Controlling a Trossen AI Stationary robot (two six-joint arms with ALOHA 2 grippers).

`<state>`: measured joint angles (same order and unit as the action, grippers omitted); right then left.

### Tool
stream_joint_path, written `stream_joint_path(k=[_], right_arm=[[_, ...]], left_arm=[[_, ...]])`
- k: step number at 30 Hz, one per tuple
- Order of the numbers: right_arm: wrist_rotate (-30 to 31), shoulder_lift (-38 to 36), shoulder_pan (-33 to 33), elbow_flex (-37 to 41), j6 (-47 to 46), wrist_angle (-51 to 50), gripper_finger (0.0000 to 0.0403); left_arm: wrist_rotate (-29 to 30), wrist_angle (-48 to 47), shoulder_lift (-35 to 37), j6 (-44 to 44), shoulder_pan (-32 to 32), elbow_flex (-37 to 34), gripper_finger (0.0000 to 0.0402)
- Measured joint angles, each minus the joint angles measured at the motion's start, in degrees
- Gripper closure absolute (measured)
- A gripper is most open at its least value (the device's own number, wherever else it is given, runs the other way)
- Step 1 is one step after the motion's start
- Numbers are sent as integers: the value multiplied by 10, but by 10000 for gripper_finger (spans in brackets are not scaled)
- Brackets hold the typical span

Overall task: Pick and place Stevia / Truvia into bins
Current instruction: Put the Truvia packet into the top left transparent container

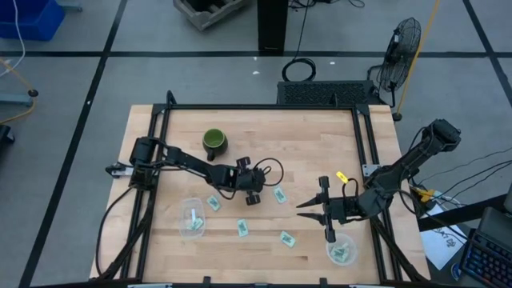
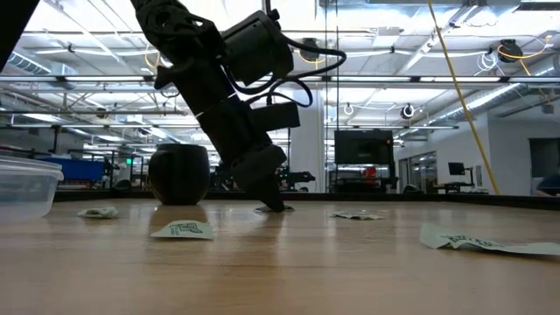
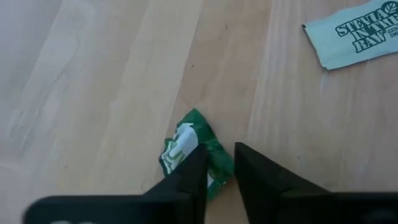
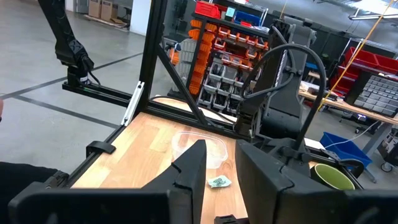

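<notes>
My left gripper point(image 1: 252, 194) point(image 3: 221, 171) is down at the table's middle, closing on a crumpled green-and-white Stevia packet point(image 3: 196, 149). Loose packets lie flat on the wood point(image 1: 214, 203) point(image 1: 242, 228) point(image 1: 279, 194) point(image 1: 286, 238), and one pale one point(image 3: 360, 34) is just beyond my left fingers. The left clear bin point(image 1: 192, 218) holds a packet or two. The right bin point(image 1: 342, 250) also holds some. My right gripper point(image 1: 308, 210) point(image 4: 221, 158) hovers partly open and empty above the table, just on the far-left side of the right bin. My left gripper is about to pinch the crumpled green packet's near end point(image 3: 214, 171) between its two fingers, coming from above and slanting down, as the low view shows point(image 2: 271, 201). The packet's far end point(image 3: 189, 134) sticks out past the fingertips and lies on the table.
A dark green mug point(image 1: 214, 142) point(image 2: 179, 173) stands toward the far edge, behind my left arm. A black frame point(image 1: 264, 107) runs round the tabletop. A small yellow piece point(image 1: 342, 177) lies near the right edge. Bare wood stretches along the near edge between the bins.
</notes>
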<state>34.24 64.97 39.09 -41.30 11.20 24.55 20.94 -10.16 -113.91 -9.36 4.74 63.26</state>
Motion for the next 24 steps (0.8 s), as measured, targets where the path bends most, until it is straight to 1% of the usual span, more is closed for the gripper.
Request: stream_joint_path(k=[4, 6, 9, 14, 16, 20, 22, 24], right_arm=[[0, 0, 0, 0, 0, -5, 325], [0, 0, 0, 0, 0, -8, 327], [0, 0, 0, 0, 0, -8, 327], [0, 0, 0, 0, 0, -9, 328], [0, 0, 0, -1, 0, -10, 328], [0, 0, 0, -1, 0, -13, 328], [0, 0, 0, -1, 0, -13, 328], [0, 0, 0, -1, 0, -13, 328]], left_arm=[[0, 1, 0, 13, -1, 0, 375], [2, 1, 1, 19, -1, 0, 390], [3, -1, 7, 18, -1, -1, 382], [1, -28, 45, 3, 9, -4, 374], [1, -44, 74, -4, 21, -4, 375], [1, -92, 137, -45, 55, -3, 392], [-2, -119, 176, -78, 81, -2, 394], [-18, -155, 212, -128, 110, -2, 385]])
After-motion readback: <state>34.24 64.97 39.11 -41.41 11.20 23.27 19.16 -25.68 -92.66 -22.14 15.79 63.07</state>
